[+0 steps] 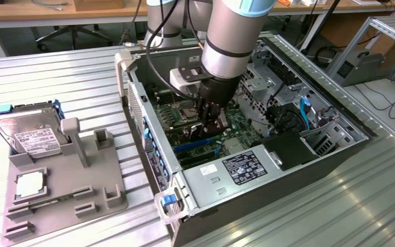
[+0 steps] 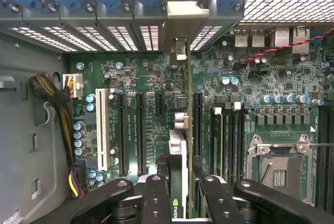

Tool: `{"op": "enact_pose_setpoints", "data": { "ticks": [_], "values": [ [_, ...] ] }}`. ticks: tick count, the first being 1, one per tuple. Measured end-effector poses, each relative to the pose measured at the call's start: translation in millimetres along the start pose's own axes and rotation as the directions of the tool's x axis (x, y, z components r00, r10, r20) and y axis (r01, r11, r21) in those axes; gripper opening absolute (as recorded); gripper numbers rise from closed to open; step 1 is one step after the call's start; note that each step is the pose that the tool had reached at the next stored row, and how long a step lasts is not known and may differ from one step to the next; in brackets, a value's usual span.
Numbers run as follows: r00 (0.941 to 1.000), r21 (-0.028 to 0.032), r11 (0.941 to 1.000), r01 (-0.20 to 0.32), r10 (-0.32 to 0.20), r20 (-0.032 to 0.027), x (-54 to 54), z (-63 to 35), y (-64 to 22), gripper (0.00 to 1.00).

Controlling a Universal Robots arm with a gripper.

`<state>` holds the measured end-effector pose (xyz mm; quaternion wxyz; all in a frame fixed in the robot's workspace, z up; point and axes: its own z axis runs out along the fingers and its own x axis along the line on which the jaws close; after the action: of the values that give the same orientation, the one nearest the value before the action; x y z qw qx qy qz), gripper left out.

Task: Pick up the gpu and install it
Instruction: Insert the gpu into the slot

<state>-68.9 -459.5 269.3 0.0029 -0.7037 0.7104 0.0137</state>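
The gpu (image 2: pixel 178 148) shows edge-on in the wrist view as a thin dark card standing upright over the motherboard (image 2: pixel 250 109). Its silver bracket (image 2: pixel 180 18) sits at the case's rear slot openings. My gripper (image 2: pixel 180 195) is opening at the card's upper edge, one black finger (image 2: pixel 155 198) on each side. In the exterior view, my gripper (image 1: pixel 208 119) reaches down into the open computer case (image 1: pixel 153 154), with the dark gpu (image 1: pixel 196 134) below it at the expansion slots. Whether the card's edge is seated in a slot cannot be told.
Left of the case in the exterior view, a grey fixture (image 1: pixel 67 190) holds a hard drive (image 1: pixel 29 136) with blue rails and a small silver CPU chip (image 1: pixel 29 184). Inside the case are the power supply (image 1: pixel 246 167), cables (image 1: pixel 300 116) and an open CPU socket (image 2: pixel 279 169).
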Motion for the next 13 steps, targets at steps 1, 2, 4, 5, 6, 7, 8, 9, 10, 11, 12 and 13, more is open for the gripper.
{"op": "enact_pose_setpoints", "data": {
  "ticks": [1, 2, 4, 5, 6, 7, 8, 9, 10, 11, 12, 13],
  "values": [
    [1.0000, 0.0000, 1.0000, 0.000, 0.000, 0.0001, 0.0, 0.1, 0.0, 0.27],
    [1.0000, 0.0002, 1.0000, 0.000, 0.000, 0.0006, 0.0, 0.6, 0.0, 0.27],
    [1.0000, 0.0000, 1.0000, 0.000, 0.000, 0.0007, 0.0, 1.4, 0.2, 0.27],
    [1.0000, -0.0001, 1.0000, 0.000, 0.000, 0.0004, 0.0, 1.4, 0.4, 0.27],
    [1.0000, 0.0000, 1.0000, 0.000, 0.000, 0.0004, 0.0, 1.5, 0.5, 0.27],
    [1.0000, 0.0000, 1.0000, 0.000, 0.000, 0.0006, 0.0, 1.6, 0.5, 0.27],
    [1.0000, 0.0000, 1.0000, 0.000, 0.000, 0.0007, 0.0, 1.7, 0.5, 0.27],
    [1.0000, 0.0002, 1.0000, 0.000, 0.000, 0.0008, 0.0, 2.1, 1.0, 0.27],
    [1.0000, 0.0001, 1.0000, 0.000, 0.000, 0.0007, 0.0, 2.1, 1.1, 0.27],
    [1.0000, 0.0001, 1.0000, 0.000, 0.000, 0.0007, 0.0, 2.2, 1.3, 0.27],
    [1.0000, 0.0001, 1.0000, 0.000, 0.000, 0.0008, 0.0, 2.3, 1.8, 0.27],
    [1.0000, 0.0001, 1.0000, 0.000, 0.000, 0.0008, 0.0, 2.4, 2.2, 0.27]
  ]
}}
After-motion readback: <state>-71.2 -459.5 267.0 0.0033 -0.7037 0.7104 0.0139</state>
